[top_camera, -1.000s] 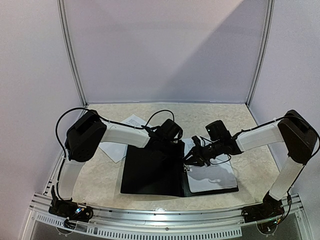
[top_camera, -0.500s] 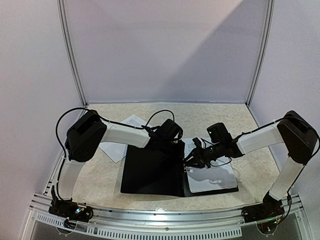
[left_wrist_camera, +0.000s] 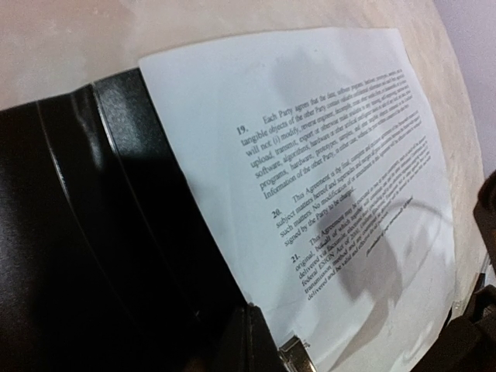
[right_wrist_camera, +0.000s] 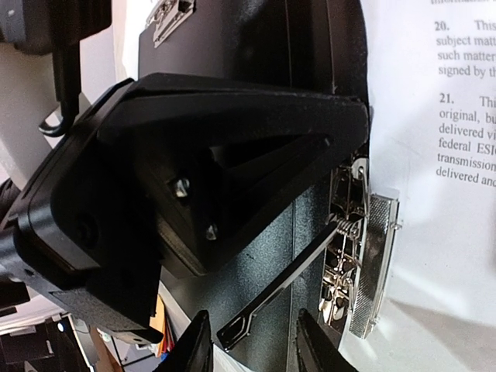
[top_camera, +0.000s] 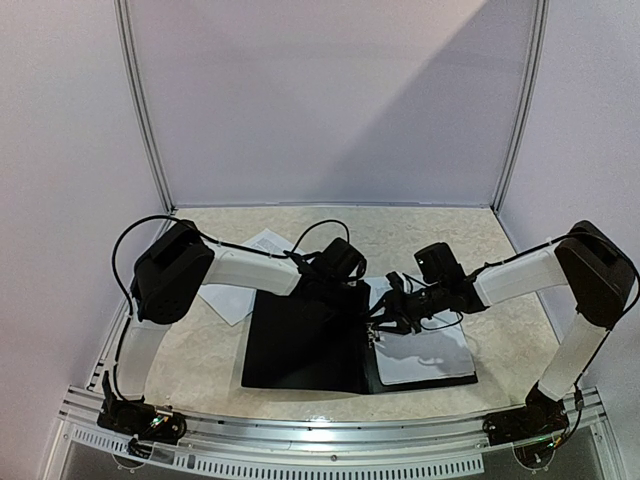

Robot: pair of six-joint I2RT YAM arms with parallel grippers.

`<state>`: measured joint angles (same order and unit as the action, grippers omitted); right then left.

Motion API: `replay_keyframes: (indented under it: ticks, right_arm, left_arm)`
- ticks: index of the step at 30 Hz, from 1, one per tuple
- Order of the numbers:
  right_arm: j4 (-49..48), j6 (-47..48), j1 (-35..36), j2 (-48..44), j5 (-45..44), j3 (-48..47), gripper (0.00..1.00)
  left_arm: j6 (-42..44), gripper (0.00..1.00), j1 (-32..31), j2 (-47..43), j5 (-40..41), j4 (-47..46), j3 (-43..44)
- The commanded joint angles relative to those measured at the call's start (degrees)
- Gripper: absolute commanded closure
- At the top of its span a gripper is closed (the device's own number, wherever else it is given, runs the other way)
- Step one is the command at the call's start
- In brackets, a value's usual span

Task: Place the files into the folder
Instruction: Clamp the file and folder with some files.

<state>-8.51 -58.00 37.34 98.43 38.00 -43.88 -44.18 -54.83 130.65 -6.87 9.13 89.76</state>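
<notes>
The black folder lies open and flat on the table. A sheet of the files, white with black text, lies on its right half, its edge under the metal clip. My left gripper is shut, its tip resting at the folder's spine beside the files. My right gripper hovers at the clip. It is open in the right wrist view, and the clip's black lever ends between its fingers, touching neither.
More white printed sheets lie on the beige table behind my left arm. White booth walls close the back and both sides. My left gripper's black body sits close above the right fingers.
My right gripper's jaws have widened around the clip lever. The left arm, the folder and the sheet have not moved.
</notes>
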Motion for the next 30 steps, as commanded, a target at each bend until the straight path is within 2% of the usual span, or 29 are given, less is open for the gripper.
replay_keyframes:
  ticks: [1,4,9,20,30]
  right_arm:
    - [1.2,0.5,-0.6,-1.5,-0.9,-1.3,0.61]
    - [1.4,0.5,-0.6,-1.7,-1.3,-1.2,0.6]
    - [1.0,0.2,-0.9,-2.1,-1.5,-0.2,0.66]
    - [0.2,-0.3,-1.5,-2.4,-1.6,0.7,0.68]
    - [-1.6,-1.2,-1.4,-2.0,-0.2,1.7,0.82]
  left_arm:
    - [0.5,1.0,-1.8,3.4,-0.8,5.1,-0.5]
    - [0.6,1.0,-1.8,3.4,-0.8,5.2,-0.3]
    - [0.6,1.0,-1.9,3.5,-0.9,5.2,-0.1]
    - [0.6,1.0,-1.8,3.7,-1.1,5.2,-0.1]
    - [0.5,1.0,-1.8,3.9,-1.2,5.1,-0.1]
